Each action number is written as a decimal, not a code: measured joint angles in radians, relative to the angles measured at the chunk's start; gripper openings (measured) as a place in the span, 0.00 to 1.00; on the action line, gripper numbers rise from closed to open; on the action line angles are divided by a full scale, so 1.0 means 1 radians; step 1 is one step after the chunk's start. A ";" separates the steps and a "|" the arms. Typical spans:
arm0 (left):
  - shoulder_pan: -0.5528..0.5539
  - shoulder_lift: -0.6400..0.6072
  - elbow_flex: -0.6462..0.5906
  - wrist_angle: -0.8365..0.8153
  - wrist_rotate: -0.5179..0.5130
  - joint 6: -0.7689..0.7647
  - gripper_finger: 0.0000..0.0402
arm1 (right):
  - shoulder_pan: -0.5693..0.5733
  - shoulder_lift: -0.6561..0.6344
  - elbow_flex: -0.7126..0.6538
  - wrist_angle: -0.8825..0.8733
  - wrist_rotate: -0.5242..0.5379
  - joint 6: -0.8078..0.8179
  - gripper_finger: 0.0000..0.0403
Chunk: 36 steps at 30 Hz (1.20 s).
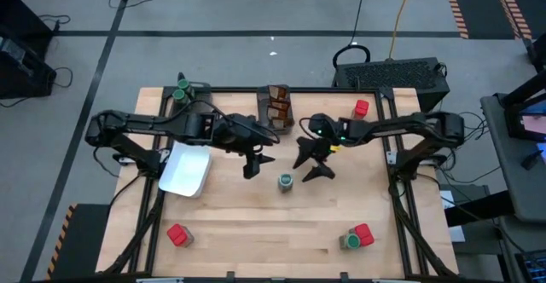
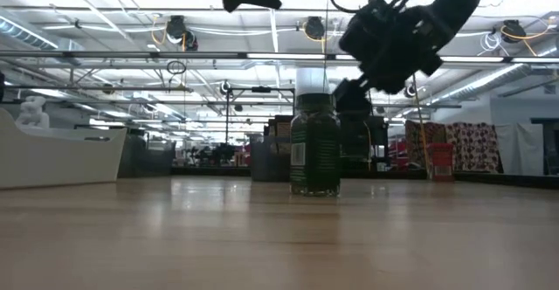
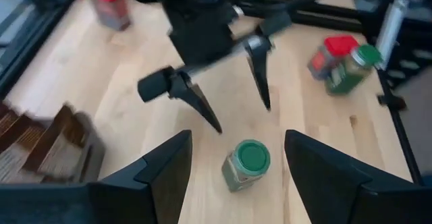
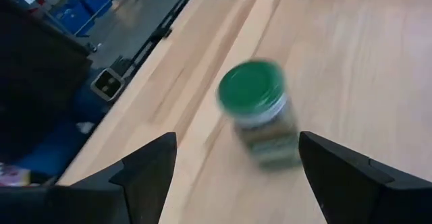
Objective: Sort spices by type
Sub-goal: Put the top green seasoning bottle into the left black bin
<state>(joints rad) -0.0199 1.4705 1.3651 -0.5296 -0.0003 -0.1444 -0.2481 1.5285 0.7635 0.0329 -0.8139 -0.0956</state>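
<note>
A green-lidded spice jar (image 1: 285, 181) stands upright on its base on the wooden table, near the middle; it also shows in the low view (image 2: 314, 146). My left gripper (image 1: 258, 162) hovers open and empty just to the jar's far left, and its wrist view looks down on the jar (image 3: 248, 163). My right gripper (image 1: 311, 168) hovers open and empty just to the jar's far right, with the jar (image 4: 260, 113) ahead of its fingers. Both grippers hang above the table, clear of the jar.
A white tray (image 1: 186, 170) lies at the left. At the far edge, one bin holds green-lidded jars (image 1: 181, 91) and another holds brown packets (image 1: 277, 106). A red container (image 1: 362, 108) stands far right, another (image 1: 178, 234) near left. A red container and a green-lidded jar (image 1: 357, 237) stand near right.
</note>
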 joint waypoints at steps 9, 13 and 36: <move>0.080 0.145 0.001 0.121 0.263 0.163 0.60 | -0.001 -0.178 0.000 -0.417 0.088 0.053 0.73; 0.075 0.223 0.001 0.168 0.283 0.357 0.60 | -0.001 -0.236 0.000 -0.522 0.169 0.058 0.73; 0.036 0.388 0.001 0.240 0.411 0.611 0.61 | -0.001 -0.310 0.000 -0.613 0.221 0.110 0.73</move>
<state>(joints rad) 0.0159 1.8587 1.3659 -0.2893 0.4111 0.4668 -0.2491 1.2190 0.7631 -0.5806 -0.5930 0.0147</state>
